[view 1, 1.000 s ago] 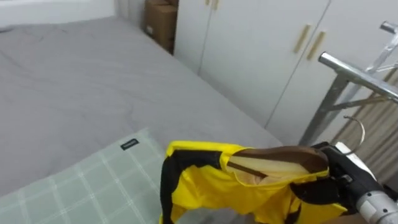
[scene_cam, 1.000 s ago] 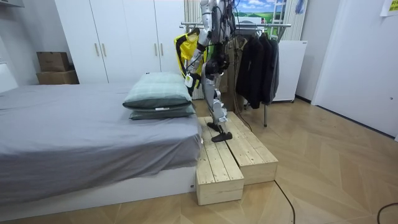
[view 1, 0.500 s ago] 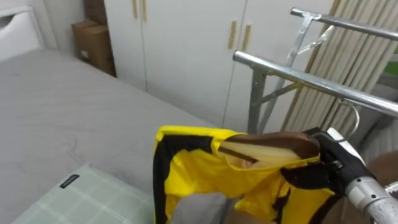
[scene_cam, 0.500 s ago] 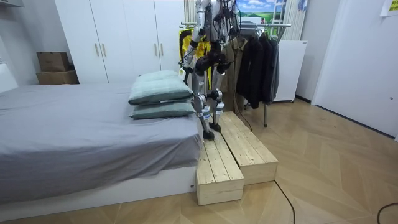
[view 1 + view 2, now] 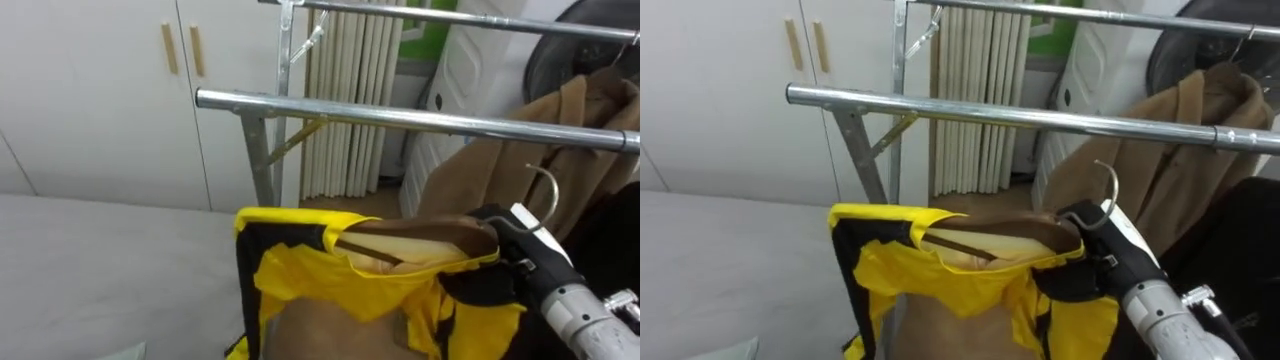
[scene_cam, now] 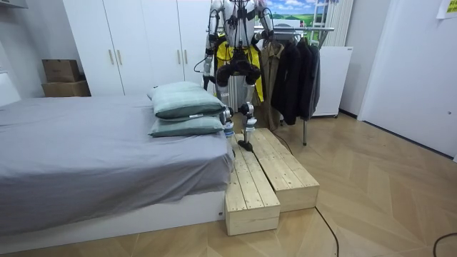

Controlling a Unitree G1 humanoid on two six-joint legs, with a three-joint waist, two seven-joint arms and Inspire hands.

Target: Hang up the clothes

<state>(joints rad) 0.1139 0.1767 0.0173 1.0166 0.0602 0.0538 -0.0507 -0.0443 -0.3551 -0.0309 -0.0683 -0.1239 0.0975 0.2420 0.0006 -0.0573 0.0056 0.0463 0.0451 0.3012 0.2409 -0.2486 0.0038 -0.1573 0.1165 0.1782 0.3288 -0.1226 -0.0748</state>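
Observation:
A yellow garment (image 5: 330, 290) with black trim hangs on a wooden hanger (image 5: 420, 235) that has a metal hook (image 5: 548, 190). My right hand (image 5: 520, 265) comes in from the lower right and is shut on the hanger's neck, just under the hook. The hook sits below and in front of the metal rail (image 5: 400, 117) of the clothes rack, not touching it. In the room view I stand on the wooden platform (image 6: 271, 171) facing the rack, with the yellow garment (image 6: 227, 51) at chest height. My left hand (image 6: 206, 70) hangs at my side.
A second, higher rail (image 5: 450, 18) runs behind the first. A brown coat (image 5: 560, 140) and dark clothes (image 5: 620, 250) hang at the right. White wardrobe doors (image 5: 90, 90) stand at the left, with the grey bed (image 5: 100, 260) and pillows (image 6: 187, 107) below.
I have turned on the platform from the bed towards the clothes rack, so the view has swung from bed and pillow to the rails. The right hand keeps hold of the hanger.

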